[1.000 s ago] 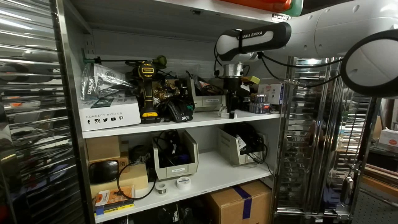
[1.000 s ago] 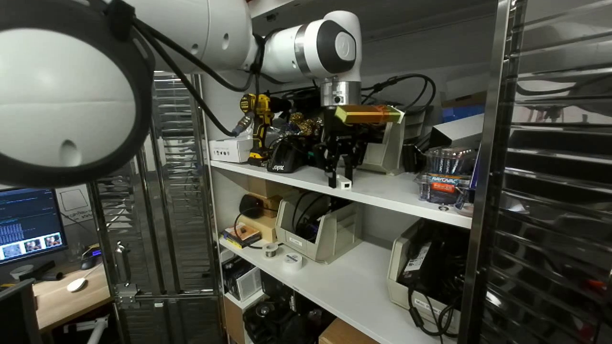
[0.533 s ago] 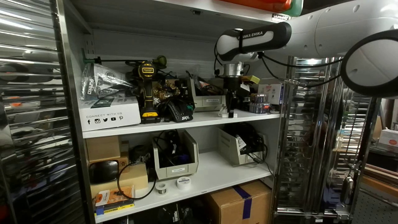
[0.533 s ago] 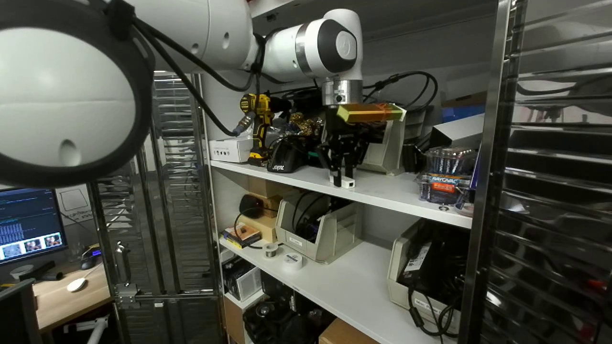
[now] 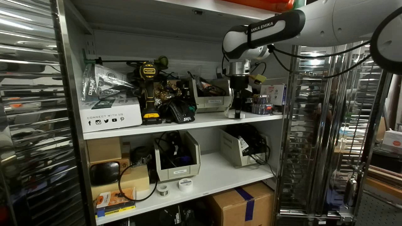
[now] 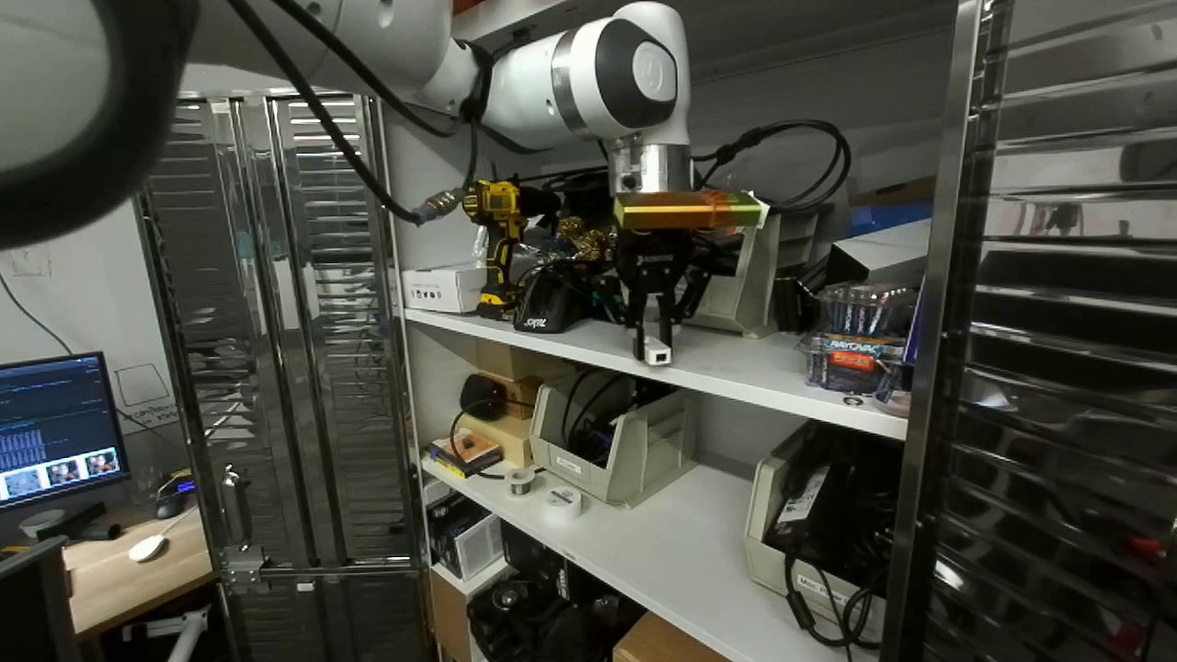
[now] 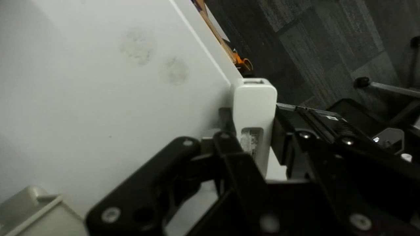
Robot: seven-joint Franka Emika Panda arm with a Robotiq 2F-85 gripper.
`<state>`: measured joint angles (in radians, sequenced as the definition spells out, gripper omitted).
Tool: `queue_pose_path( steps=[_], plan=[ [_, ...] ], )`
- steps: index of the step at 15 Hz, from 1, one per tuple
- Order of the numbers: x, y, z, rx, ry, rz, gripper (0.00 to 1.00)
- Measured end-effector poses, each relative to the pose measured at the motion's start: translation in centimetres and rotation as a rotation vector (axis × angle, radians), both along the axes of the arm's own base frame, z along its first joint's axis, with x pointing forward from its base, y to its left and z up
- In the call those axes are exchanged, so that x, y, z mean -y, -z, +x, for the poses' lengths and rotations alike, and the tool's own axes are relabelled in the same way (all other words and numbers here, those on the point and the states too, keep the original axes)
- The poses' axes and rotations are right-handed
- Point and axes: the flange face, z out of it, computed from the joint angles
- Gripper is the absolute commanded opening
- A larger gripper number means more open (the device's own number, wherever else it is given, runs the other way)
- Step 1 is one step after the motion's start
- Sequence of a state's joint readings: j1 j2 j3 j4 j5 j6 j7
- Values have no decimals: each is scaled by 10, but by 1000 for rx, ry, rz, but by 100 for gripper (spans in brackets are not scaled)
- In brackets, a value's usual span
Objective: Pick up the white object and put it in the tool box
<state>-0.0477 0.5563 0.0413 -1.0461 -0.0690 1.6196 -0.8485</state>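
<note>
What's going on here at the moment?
The robot's gripper is closed on the white object, near the front edge of the shelf that holds the yellow drill. Whether the object has lifted clear, I can't tell. It isn't in a tool box yet; I can't clearly identify one in these views.

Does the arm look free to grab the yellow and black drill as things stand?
Probably not yet: the gripper appears closed on the white object, so it looks occupied. The drill itself stands upright with its front uncovered, though the black SKIL item sits close beside it.
</note>
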Motion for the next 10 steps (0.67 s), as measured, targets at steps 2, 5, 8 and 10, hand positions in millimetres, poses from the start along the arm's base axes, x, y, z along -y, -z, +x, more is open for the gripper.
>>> queue_pose_path(
  steps=[2, 5, 8, 10],
  plan=[
    [-4, 5, -14, -30, 34, 0, 20],
    [-8, 5, -26, 35, 118, 16, 20],
    [-12, 6, -36, 144, 220, 69, 20],
    [-16, 10, -46, 197, 292, 119, 20]
  ],
)
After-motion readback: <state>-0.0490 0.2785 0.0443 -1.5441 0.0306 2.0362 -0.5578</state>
